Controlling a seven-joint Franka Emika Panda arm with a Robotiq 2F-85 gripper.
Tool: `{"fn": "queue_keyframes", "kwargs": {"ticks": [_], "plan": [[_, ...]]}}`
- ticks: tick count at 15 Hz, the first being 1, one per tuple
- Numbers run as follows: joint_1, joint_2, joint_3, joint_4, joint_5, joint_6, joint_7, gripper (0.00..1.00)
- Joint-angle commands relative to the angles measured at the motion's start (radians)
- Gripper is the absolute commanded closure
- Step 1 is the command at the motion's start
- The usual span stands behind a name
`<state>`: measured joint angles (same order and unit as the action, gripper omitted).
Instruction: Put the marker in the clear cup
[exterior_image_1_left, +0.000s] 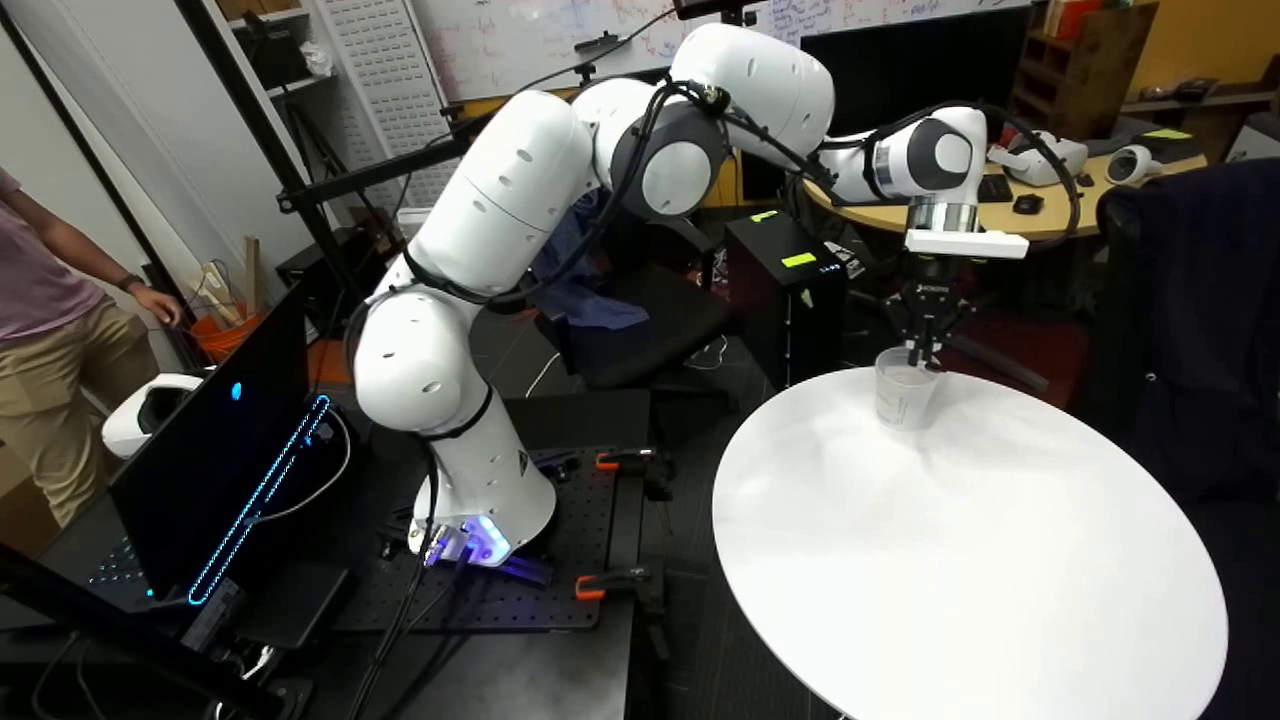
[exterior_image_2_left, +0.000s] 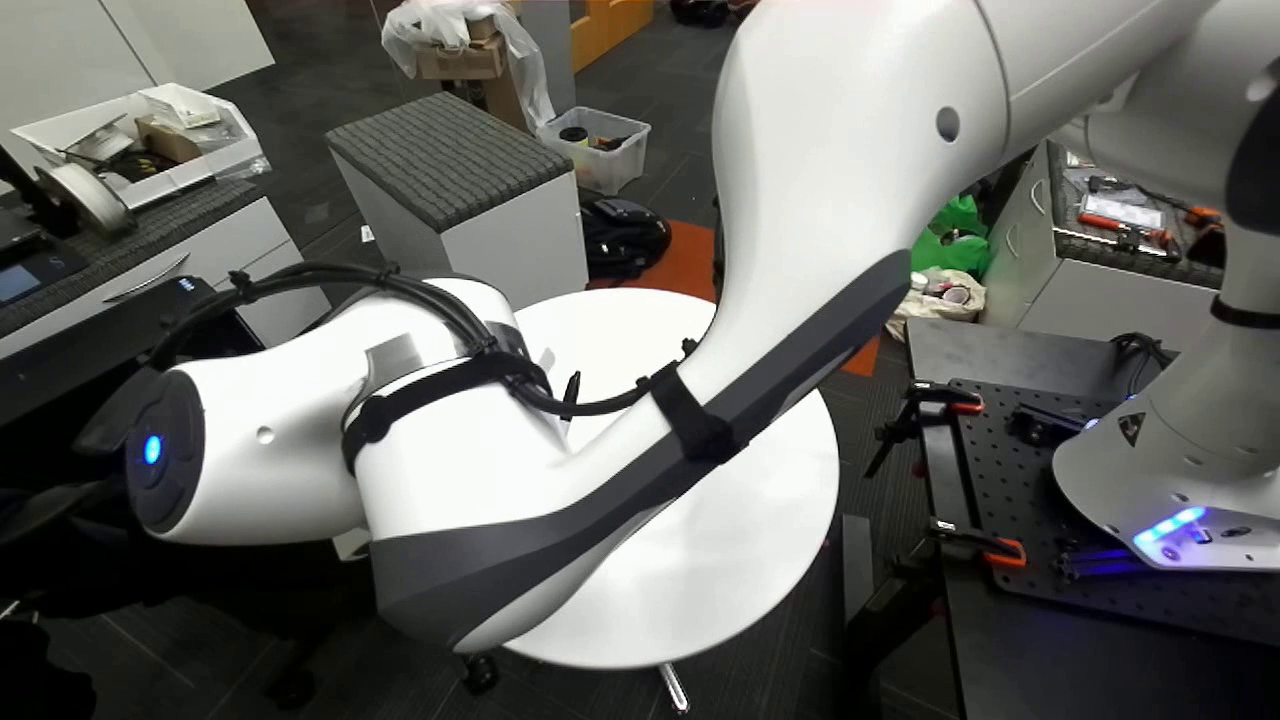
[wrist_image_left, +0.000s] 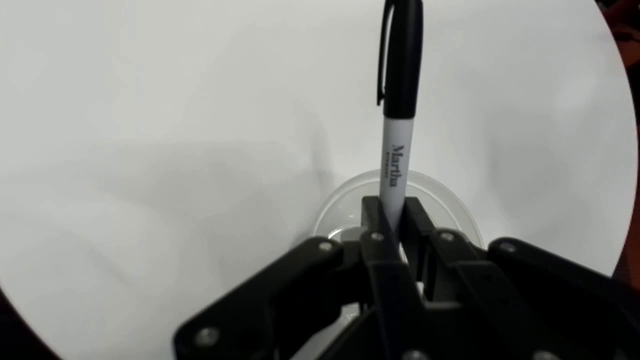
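Note:
The marker (wrist_image_left: 397, 145) has a white barrel and a black cap. My gripper (wrist_image_left: 391, 210) is shut on its barrel in the wrist view, with the capped end sticking out beyond the fingertips. The black end of the marker (exterior_image_2_left: 571, 392) shows past the arm in an exterior view. The clear cup (exterior_image_1_left: 901, 400) stands upright on the white round table (exterior_image_1_left: 960, 580). The gripper (exterior_image_1_left: 925, 358) is at the cup's rim in that view. In the wrist view the clear cup (wrist_image_left: 450, 200) lies beneath the fingers, which hide part of it. I cannot tell whether the marker's lower end is inside it.
The cup is near the table's edge (exterior_image_1_left: 1120, 455). A dark chair (exterior_image_1_left: 1190, 330) stands beside the table, and a black computer tower (exterior_image_1_left: 785, 300) stands behind it. The arm's base (exterior_image_1_left: 480, 490) is on a separate black table. A person (exterior_image_1_left: 60, 300) stands at the side.

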<state>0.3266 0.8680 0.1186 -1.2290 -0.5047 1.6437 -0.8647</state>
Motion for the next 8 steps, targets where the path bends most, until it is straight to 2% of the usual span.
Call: {"fn": "queue_keyframes", "kwargs": {"ticks": [1, 5, 6, 7, 8], "plan": [[0.021, 0.047, -0.003, 0.089, -0.016, -0.072, -0.036, 0.97], [0.031, 0.075, -0.006, 0.13, -0.014, -0.091, -0.054, 0.97], [0.034, 0.083, -0.008, 0.142, -0.015, -0.097, -0.057, 0.62], [0.036, 0.088, -0.008, 0.149, -0.015, -0.102, -0.062, 0.61], [0.039, 0.095, -0.009, 0.16, -0.017, -0.108, -0.07, 0.54]]}}
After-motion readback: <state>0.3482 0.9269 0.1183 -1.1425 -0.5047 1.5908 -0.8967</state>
